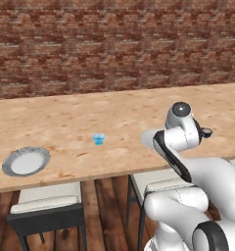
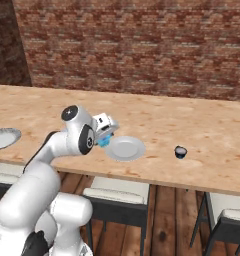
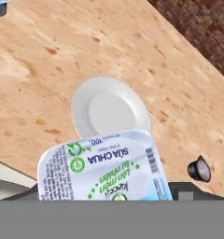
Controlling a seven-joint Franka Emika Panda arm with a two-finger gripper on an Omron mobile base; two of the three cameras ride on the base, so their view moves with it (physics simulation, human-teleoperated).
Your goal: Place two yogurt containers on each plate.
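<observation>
Claw: the two-finger gripper (image 2: pixel 105 138) holds a small light-blue yogurt tub with a printed whitish foil top (image 3: pixel 104 170); in the hand view the tub sits between the tips at the 6 o'clock edge, label facing the camera.

Far-left plate: a round shallow plate with a grey ribbed rim and whitish centre (image 1: pixel 26 161) lies near the front edge of the long light wooden table (image 1: pixel 114 117), at about 9 o'clock from the arm in the left base view. Nothing is on it.

Loose tub: another light-blue yogurt tub (image 1: pixel 99 138) stands upright on the wood, well apart from that plate, toward its 3 o'clock.

Near plate: the second, plain white plate (image 2: pixel 124 148) lies just beside the claw, at its 3 o'clock in the right base view; in the hand view it sits at 12 o'clock above the held tub. It is bare.

Dark cup: a small dark cup-like thing (image 2: pixel 180 151) stands further right, at 3 o'clock from the near plate; what it is I cannot tell.

Step in hand: carrying the first tub to the near plate, I judge; no plate has a tub yet.

Next move: bring the tub over the plate's whitish centre, lower it upright, then let go, leaving room beside it for a second tub.
</observation>
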